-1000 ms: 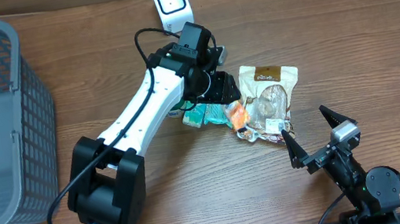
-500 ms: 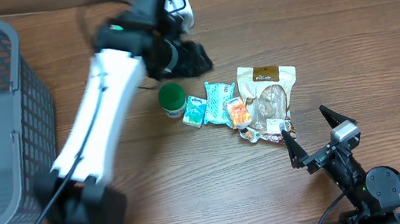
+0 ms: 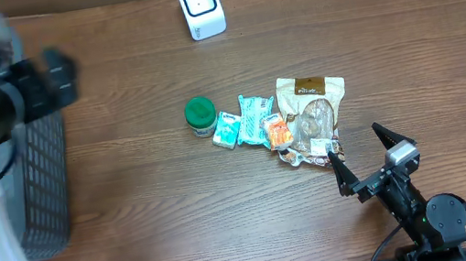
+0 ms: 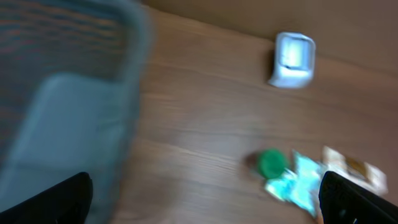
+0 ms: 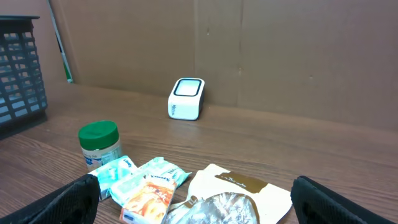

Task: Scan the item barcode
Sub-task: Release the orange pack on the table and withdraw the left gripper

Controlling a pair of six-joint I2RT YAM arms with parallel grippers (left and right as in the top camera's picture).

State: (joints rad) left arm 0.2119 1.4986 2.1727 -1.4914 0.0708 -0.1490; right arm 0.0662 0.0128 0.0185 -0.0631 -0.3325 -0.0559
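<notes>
- Items to scan lie in a row mid-bench: green-lidded jar (image 3: 200, 113), teal packets (image 3: 256, 114), orange packet (image 3: 276, 130), pouch (image 3: 312, 111). All are flat on the bench (image 3: 152, 207), none is held, and the packets touch or overlap.
- The pouch is the biggest item. Its long axis runs far-to-near, slightly tilted, with the brown label end toward the far edge and the near end pointing at the right arm.
- No barcode is readable in any view; the pouch's is probably on the white label on top, by its near end, can't tell.
- The scanner (image 3: 200, 6) stands at the far edge, beyond the row and well apart from it, roughly in line with the jar. Its face is tilted up.
- The right pincer (image 3: 352, 142) is just beside the pouch's near corner, on the near-right side. It is spread wide with nothing in it, fingers aimed across the row toward the scanner.
- The right wrist view confirms this: pouch closest, then packets, jar to the left, scanner straight ahead behind them.
- The left pincer (image 4: 206, 180) is far off to the left, above the basket (image 3: 42, 187) and well apart from every item. It is spread wide with nothing between the fingers; this view is heavily blurred, so only fairly sure.
- Judgement: the right arm is much nearer for the pouch or orange packet. For the left arm the jar is the closest item, but it is still a long reach back.
- Key relation: the item sits between the right pincer and the scanner, so the carry would run away from the right arm's base toward the far edge.
</notes>
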